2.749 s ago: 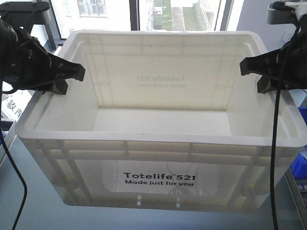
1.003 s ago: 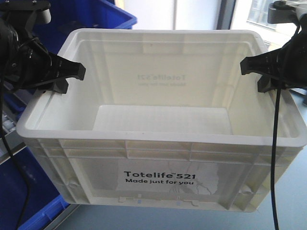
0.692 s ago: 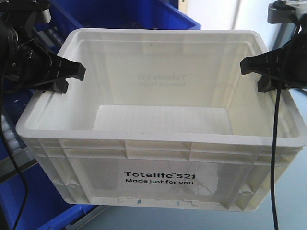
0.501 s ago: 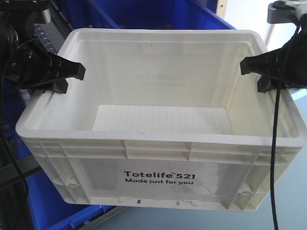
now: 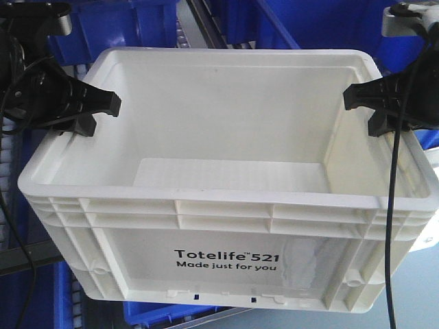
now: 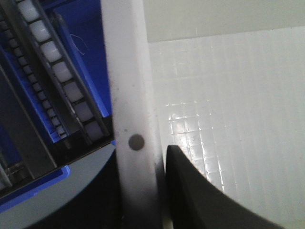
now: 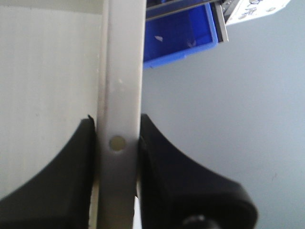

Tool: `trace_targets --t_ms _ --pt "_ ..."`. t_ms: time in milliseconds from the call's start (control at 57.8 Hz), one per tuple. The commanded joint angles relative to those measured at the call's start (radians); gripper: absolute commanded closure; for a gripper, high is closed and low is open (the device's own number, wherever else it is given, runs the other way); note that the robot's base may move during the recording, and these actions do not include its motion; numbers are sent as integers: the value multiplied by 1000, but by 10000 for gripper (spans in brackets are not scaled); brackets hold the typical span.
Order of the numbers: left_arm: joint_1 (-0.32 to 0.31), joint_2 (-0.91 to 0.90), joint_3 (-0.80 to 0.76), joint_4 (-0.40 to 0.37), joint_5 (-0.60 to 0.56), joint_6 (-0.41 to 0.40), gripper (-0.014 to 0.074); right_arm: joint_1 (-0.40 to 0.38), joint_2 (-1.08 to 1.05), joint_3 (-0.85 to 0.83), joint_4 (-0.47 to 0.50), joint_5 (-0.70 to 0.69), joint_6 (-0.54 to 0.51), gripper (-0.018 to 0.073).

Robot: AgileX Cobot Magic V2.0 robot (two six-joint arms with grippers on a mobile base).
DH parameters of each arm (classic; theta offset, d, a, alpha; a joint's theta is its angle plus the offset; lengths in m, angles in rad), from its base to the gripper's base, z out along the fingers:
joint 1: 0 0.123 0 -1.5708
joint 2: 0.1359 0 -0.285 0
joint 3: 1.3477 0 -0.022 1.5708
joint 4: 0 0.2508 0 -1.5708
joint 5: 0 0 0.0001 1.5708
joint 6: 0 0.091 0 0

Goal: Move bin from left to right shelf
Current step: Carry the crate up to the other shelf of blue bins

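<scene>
The white translucent bin [image 5: 226, 226], printed "Totelife 521 Made just for you", fills the front view, is empty and hangs level in the air. My left gripper [image 5: 92, 113] is shut on its left rim; in the left wrist view the rim [image 6: 131, 124] runs between the two black fingers [image 6: 190, 191]. My right gripper [image 5: 367, 110] is shut on the right rim; in the right wrist view the rim [image 7: 119, 119] sits pinched between both fingers [image 7: 167, 162].
Blue plastic bins [image 5: 302, 24] stand behind and below the white bin, on a roller-track shelf [image 6: 52, 76]. A blue bin [image 7: 178, 36] and a grey floor [image 7: 238, 105] show beside the right rim. Cables hang from both arms.
The bin stays gripped the same way while the background has swept past: windows, now blue bins and roller shelf behind it.
</scene>
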Motion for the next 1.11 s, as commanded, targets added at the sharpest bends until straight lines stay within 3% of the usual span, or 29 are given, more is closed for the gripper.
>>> trace_targets --t_ms 0,1089 --pt "-11 -48 -39 -32 -112 26 603 6 -38 -41 18 -125 -33 559" --pt "-11 -48 -39 -32 -113 26 603 6 -38 -41 18 -125 -33 559"
